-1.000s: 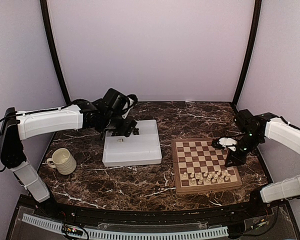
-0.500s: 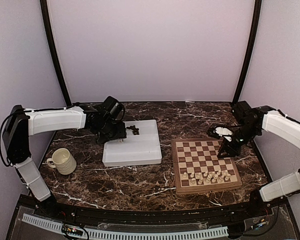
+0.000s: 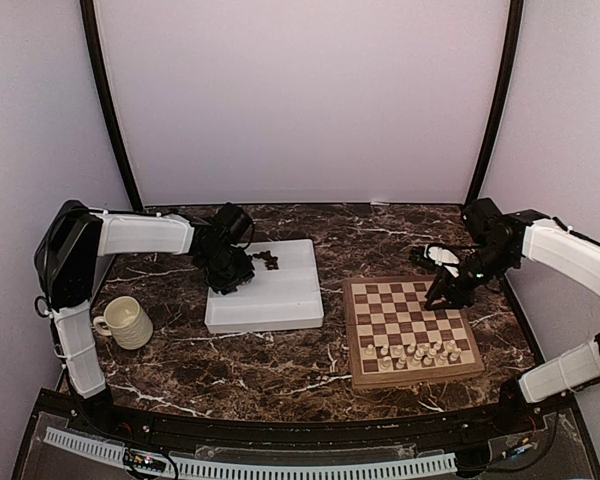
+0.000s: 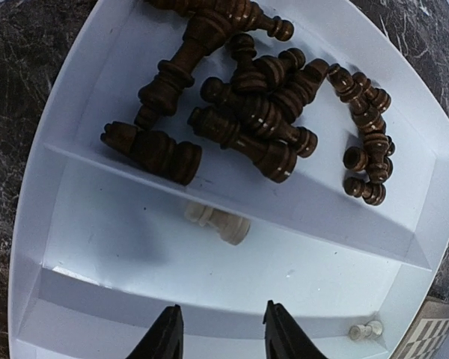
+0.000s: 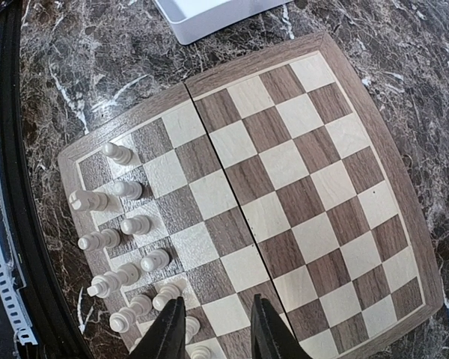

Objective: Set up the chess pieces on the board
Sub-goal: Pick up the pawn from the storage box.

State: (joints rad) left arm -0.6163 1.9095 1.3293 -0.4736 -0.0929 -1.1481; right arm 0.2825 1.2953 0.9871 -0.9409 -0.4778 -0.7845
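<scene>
Marbled counter (image 3: 280,370) is occupied by one board (image 3: 410,315), one tray and one mug. Ahead of the left end effector (image 4: 223,314), spread and empty, two cream pieces (image 4: 217,223) are seen, with dark pieces (image 4: 161,153) heaped beyond. Left of the right end effector (image 5: 217,307), likewise spread, some ten more are stood on the board.

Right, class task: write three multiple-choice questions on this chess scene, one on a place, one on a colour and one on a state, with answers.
1. Where is the cream ribbed mug?
A. left of the white rectangular divided tray
B. inside that tray
C. at the table's right edge

2. What colour are the small turned chess pieces standing on the square wooden chessboard?
A. dark brown
B. cream-white
C. both

3. How are the dark brown pieces in the tray?
A. upright in rows
B. lying heaped on their sides
C. stacked in the mug

Answers:
1 A, the mug stands on the marble table off the tray's left side.
2 B, every piece on the board is pale.
3 B, they lie tumbled in one compartment.
</scene>
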